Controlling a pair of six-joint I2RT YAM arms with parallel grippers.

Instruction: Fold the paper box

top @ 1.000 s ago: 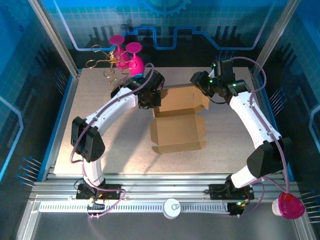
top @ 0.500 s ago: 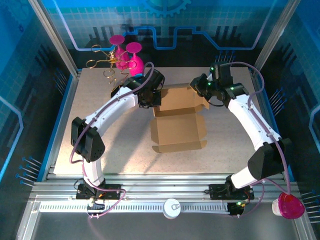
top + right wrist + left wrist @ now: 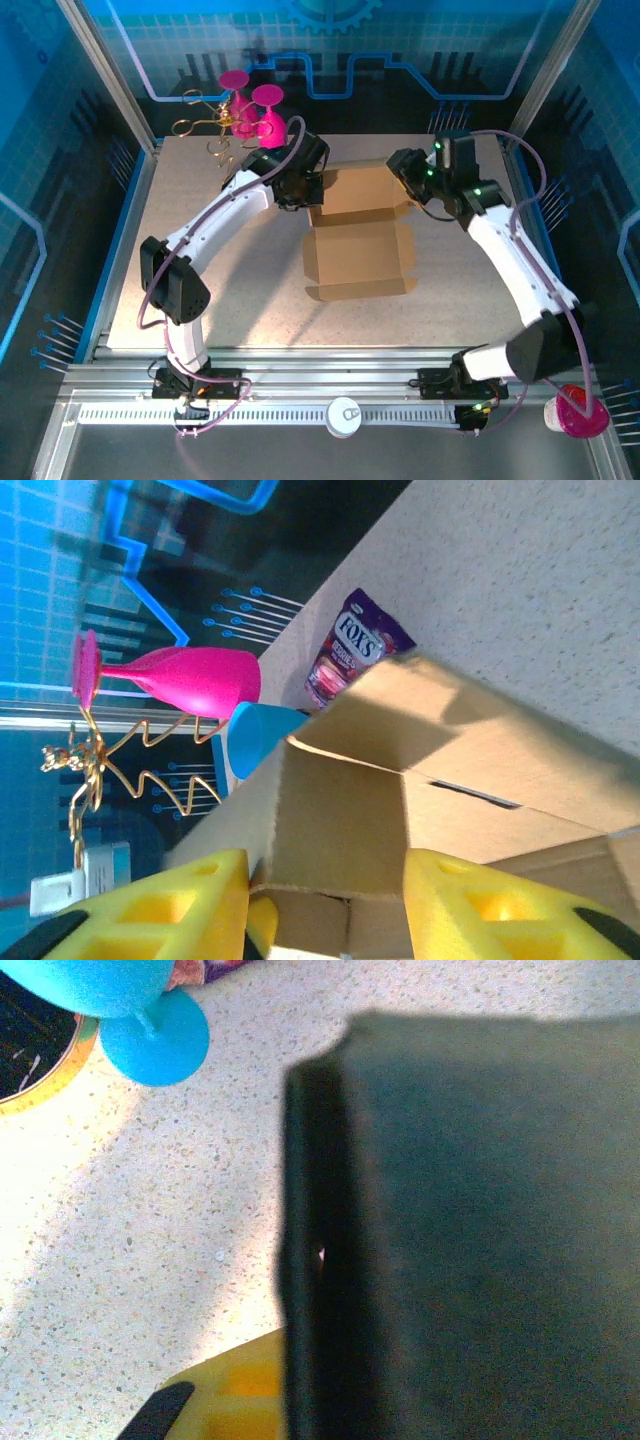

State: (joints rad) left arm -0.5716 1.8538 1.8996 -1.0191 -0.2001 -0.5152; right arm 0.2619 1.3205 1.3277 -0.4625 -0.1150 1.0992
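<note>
The paper box [image 3: 357, 248] is held up above mid-table, a brown cardboard tray with its back panel [image 3: 360, 190] raised between the two arms. My left gripper [image 3: 303, 190] is at the box's back left corner, shut on a cardboard wall. In the left wrist view that wall [image 3: 470, 1240] looms dark and close, with one yellow finger [image 3: 225, 1390] beside it. My right gripper [image 3: 403, 178] is at the back right corner. In the right wrist view it [image 3: 325, 905] stands open, its yellow fingers [image 3: 150, 910] on either side of a folded cardboard flap [image 3: 340, 820].
Two pink goblets [image 3: 262, 110] and a gold wire stand [image 3: 205, 125] stand at the back left. A blue goblet [image 3: 150, 1020] and a FOX'S candy bag [image 3: 350, 655] lie just behind the box. A pink cup [image 3: 577, 412] sits off the table, front right.
The right arm has risen slightly at the box's rear corner, and its jaws closed and then opened again. The left arm has barely moved.
</note>
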